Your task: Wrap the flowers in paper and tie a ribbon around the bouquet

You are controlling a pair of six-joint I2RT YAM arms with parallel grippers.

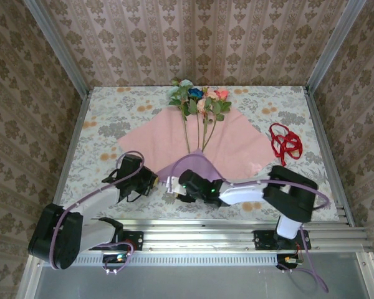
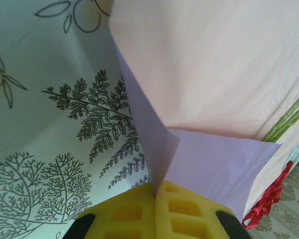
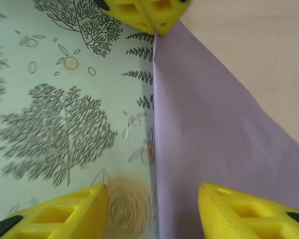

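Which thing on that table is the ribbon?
Start at the big pink sheet of paper spread across the middle of the table. Just off its right corner lies the ribbon: a small tangle of thin loops, cord-narrow and far redder than anything nearby.

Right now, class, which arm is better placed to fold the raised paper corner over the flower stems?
Left, probably: the left gripper is shut on the paper at that corner; the right gripper is open.

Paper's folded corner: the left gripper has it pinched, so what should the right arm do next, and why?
Probably close the right gripper on the paper: its fingers stand open astride the lilac flap's edge, near where the left gripper pinches it, so both would hold the fold.
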